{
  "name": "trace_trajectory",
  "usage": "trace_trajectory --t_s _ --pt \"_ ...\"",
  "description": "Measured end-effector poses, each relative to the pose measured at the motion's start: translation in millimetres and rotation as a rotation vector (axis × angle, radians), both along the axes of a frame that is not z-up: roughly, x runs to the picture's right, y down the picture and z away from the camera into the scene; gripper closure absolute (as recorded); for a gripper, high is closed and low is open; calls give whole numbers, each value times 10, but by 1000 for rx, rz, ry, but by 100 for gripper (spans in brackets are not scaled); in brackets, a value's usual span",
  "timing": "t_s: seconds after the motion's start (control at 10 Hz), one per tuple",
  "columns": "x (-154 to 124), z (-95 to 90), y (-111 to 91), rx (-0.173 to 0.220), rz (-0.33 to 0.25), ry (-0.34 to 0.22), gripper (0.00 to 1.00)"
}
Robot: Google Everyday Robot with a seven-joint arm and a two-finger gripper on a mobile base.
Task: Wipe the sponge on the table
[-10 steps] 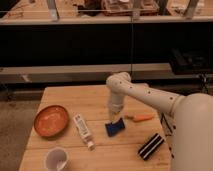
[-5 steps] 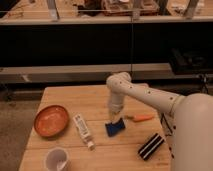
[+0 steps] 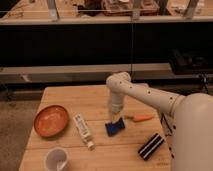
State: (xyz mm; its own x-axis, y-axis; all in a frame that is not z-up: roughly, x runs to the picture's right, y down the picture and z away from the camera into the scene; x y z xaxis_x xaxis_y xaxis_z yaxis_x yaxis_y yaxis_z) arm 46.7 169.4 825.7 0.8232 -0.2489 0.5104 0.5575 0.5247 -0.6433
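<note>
Where the tool (image 3: 117,118) hangs, seemingly touching, lies a blocky blue sponge (image 3: 114,128).

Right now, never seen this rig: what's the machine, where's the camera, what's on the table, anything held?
One camera looks down on a light wooden plank table. A white robot arm reaches in from the picture's right; its hand is down at a small dark-blue rectangular sponge; whether it grips I cannot tell. Also there: a round orange-brown bowl, a white elongated bar, a white cup, a black-and-white striped block, a thin orange stick.
</note>
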Motion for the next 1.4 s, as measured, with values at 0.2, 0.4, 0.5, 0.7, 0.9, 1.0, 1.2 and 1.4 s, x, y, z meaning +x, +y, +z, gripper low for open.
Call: trace_trajectory --t_s 0.2,0.4,0.5,0.7,0.9,1.0,1.2,1.4 --pt "-270 -17 -168 27 -14 -32 97" --pt "-485 -50 -213 30 -47 -70 97" --pt "-538 -62 -200 24 -59 -86 97" --pt "-746 -140 -69 -9 -95 -143 97" --pt "-810 -287 144 -43 -125 -182 97" --pt "-808 -333 240 -60 -129 -191 97" --pt "-677 -367 416 -88 -123 -176 97" --pt "-324 -368 451 -89 -86 -112 97"
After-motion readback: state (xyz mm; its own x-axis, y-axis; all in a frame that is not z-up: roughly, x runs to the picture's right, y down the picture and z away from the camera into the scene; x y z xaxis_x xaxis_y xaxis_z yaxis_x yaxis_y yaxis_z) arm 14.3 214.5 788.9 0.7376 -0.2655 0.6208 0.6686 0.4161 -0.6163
